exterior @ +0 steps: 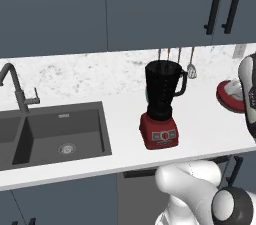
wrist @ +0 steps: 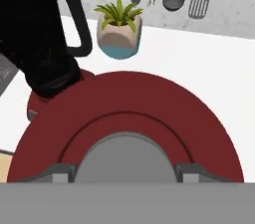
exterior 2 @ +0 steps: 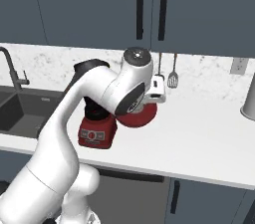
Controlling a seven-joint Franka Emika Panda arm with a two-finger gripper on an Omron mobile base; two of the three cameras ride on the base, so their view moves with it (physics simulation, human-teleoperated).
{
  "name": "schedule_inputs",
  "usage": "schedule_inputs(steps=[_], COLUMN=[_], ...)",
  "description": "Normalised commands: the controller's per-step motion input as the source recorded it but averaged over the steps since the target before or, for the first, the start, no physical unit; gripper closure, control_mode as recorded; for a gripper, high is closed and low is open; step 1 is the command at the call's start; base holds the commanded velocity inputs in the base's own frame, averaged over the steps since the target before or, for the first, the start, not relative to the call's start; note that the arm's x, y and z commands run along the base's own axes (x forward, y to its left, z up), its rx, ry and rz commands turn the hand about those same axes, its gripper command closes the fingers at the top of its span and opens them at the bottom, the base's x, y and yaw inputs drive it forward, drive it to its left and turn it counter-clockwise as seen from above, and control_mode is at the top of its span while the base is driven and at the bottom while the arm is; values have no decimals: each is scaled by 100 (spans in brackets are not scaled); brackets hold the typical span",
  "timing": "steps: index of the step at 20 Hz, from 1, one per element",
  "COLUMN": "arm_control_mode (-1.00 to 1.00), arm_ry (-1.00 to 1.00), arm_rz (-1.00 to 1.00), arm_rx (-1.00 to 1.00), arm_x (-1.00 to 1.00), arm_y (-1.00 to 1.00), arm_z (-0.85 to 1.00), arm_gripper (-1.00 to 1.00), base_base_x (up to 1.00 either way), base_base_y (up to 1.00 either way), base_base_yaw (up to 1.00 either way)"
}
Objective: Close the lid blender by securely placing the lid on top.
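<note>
Right under my hand, the lid (wrist: 129, 133) is pinched at its grey middle by my gripper (wrist: 124, 172), held up beside the blender (exterior: 161, 104), whose black jar stands open on the counter (exterior: 210, 124).

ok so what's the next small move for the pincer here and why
Probably lift a little, then carry the lid sideways toward the blender. In the hand view the lid lies close under the pincer, apparently gripped, though contact is unclear. In the left base view the jar's mouth is open and the lid sits off to its right.
</note>
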Motion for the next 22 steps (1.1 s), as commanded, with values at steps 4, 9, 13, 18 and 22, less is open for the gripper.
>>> schedule_inputs(steps=[4, 9, 13, 18, 22], arm_control_mode=[-100, -100, -100, -100, -100], arm_ry=[-16, -12, -8, -1, 1], arm_rz=[0, 0, 0, 0, 0], arm_rx=[-1, -5, -5, -3, -3], arm_x=[0, 0, 0, 5, 16], arm_y=[70, 74, 70, 65, 45], arm_z=[91, 73, 65, 45, 9], arm_gripper=[100, 100, 100, 100, 100], base_base_x=[0, 0, 0, 0, 0], base_base_y=[0, 0, 0, 0, 0], base_base_yaw=[0, 0, 0, 0, 0])
